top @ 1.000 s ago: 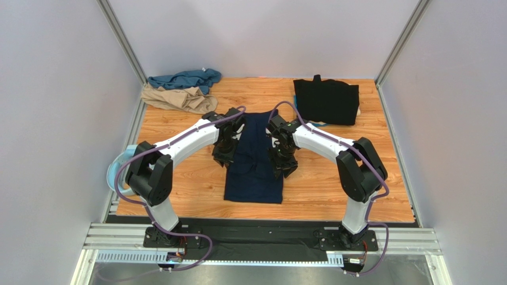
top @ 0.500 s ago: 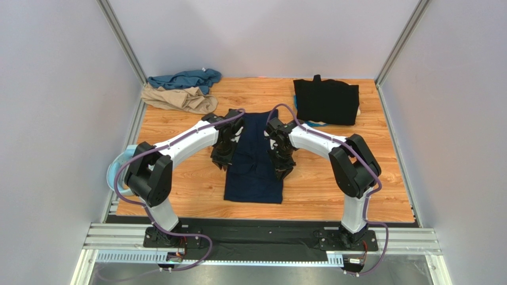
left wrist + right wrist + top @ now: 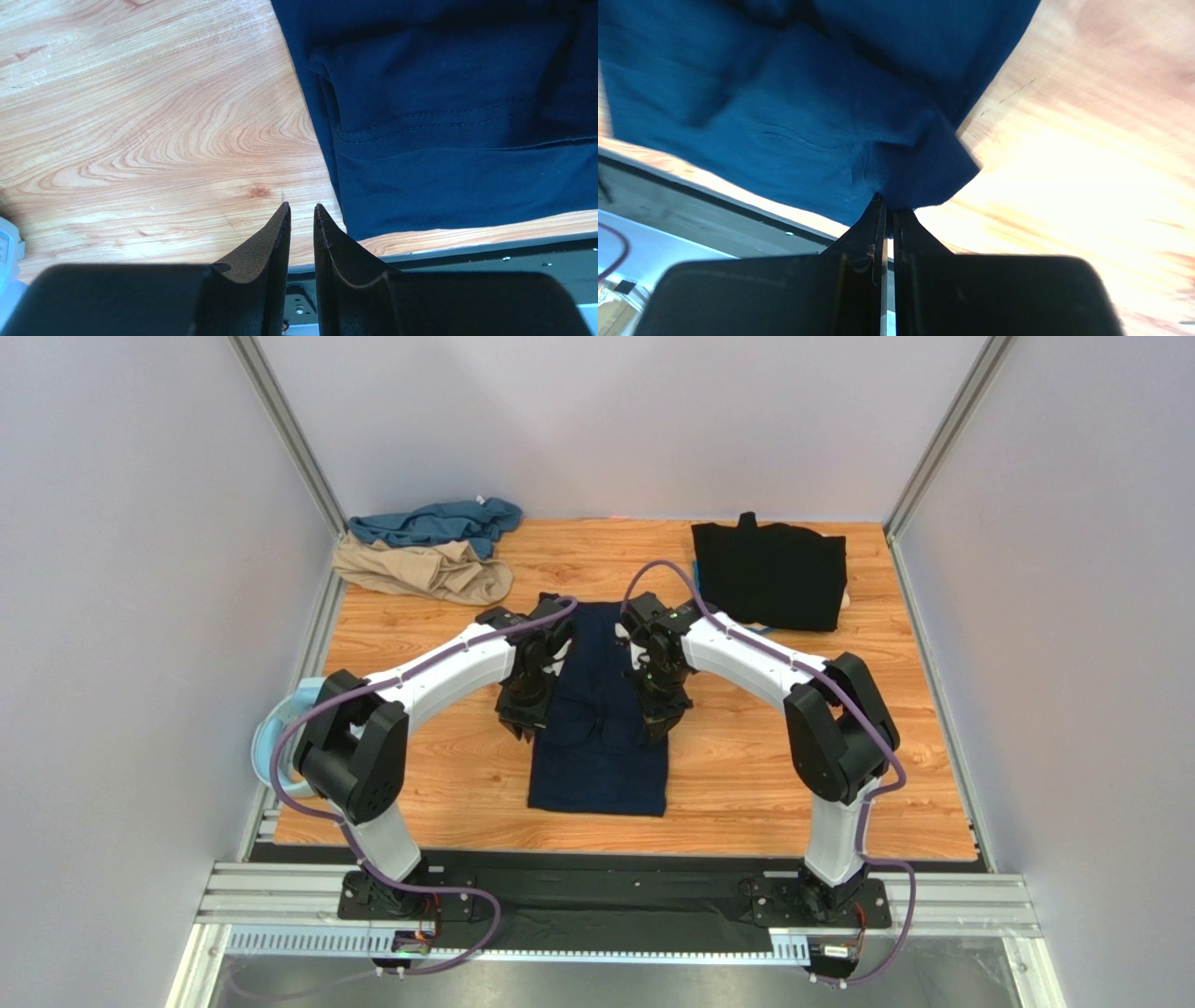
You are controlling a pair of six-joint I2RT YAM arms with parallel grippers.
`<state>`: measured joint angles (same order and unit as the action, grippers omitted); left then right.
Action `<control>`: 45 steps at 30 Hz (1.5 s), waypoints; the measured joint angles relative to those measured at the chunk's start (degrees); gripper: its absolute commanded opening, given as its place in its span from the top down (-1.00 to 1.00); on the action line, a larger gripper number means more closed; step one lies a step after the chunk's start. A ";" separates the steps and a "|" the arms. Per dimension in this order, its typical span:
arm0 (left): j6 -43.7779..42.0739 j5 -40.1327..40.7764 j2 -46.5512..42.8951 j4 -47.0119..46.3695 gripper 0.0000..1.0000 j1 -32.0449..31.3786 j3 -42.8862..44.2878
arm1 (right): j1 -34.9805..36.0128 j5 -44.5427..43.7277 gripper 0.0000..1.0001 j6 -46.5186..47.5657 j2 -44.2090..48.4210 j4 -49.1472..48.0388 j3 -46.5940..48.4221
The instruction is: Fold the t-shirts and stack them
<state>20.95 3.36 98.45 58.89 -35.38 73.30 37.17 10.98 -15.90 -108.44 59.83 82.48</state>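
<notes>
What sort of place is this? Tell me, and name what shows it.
Probably a robotics lab test cell: a left arm and right arm bolted to an aluminium rail, a wood-grain table boxed in by grey panels, and a navy t-shirt laid out for folding.

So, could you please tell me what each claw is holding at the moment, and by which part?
The right claw is shut on the navy t-shirt, pinching a fold at its right edge. The left claw holds nothing and is slightly open beside it.

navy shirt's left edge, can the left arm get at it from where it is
Probably yes: the left gripper hangs with jaws slightly apart over bare table right beside the navy shirt, nothing between them.
</notes>
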 measured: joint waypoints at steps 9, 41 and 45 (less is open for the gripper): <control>0.39 0.39 0.22 0.02 0.51 0.00 1.20 | -5.11 0.17 1.00 0.81 -2.25 2.47 13.14; -5.68 -10.62 4.39 -7.61 0.60 -1.07 4.76 | -16.37 13.55 0.92 -14.43 -21.46 -2.97 24.22; -7.10 -12.11 3.89 -7.48 0.60 -1.79 2.45 | -17.62 15.50 0.91 -17.07 -23.47 -4.26 24.52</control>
<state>13.85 -8.75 102.35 51.42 -37.17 75.75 19.55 26.48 -32.97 -131.92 55.57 107.00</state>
